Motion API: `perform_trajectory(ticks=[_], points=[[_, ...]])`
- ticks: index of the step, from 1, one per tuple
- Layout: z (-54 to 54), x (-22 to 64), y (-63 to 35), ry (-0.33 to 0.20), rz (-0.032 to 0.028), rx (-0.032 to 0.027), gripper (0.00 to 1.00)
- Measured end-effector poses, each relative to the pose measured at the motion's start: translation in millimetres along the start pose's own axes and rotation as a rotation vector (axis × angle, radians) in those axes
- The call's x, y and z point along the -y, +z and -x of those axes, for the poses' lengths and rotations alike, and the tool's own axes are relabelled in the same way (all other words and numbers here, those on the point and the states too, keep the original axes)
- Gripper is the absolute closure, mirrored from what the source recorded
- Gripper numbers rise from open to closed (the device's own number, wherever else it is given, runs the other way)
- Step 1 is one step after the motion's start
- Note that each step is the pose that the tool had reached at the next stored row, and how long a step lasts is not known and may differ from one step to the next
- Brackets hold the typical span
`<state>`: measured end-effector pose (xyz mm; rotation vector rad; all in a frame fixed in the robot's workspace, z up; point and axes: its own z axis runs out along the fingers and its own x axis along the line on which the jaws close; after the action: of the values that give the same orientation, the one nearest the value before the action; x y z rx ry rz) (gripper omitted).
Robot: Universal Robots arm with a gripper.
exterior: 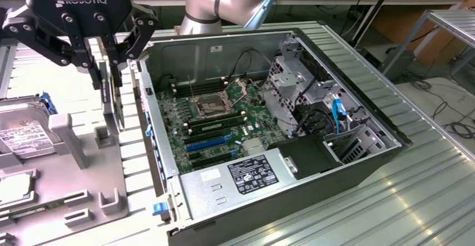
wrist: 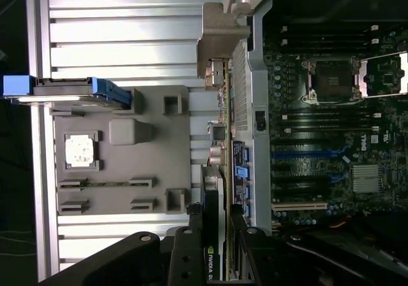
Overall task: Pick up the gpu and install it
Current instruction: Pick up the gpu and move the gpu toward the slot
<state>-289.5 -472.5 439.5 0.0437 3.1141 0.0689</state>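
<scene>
Wrist view, tool (wrist: 218, 221) clamped on the gpu (wrist: 220, 165), card edge-on, fan face hidden, beside open computer case (wrist: 258, 95)

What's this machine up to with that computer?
A robot arm's gripper is clamped on the gpu, a slim card held on edge. The card hangs over the silver surface beside the grey parts tray, just outside the open computer case. It is not yet in the motherboard.

Black hand (exterior: 109, 79) — black gpu (wrist: 213, 197), green board edge, silver bracket. Green motherboard (exterior: 222, 118) with blue slots (exterior: 208, 143) — grey tray (wrist: 121, 165) on a ribbed silver surface (exterior: 415, 190).
</scene>
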Motion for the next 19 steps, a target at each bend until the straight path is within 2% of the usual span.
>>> perform_trajectory(ticks=[19], points=[[13.8, -0.4, 0.4, 0.0, 0.0001, 0.0001, 0.73]])
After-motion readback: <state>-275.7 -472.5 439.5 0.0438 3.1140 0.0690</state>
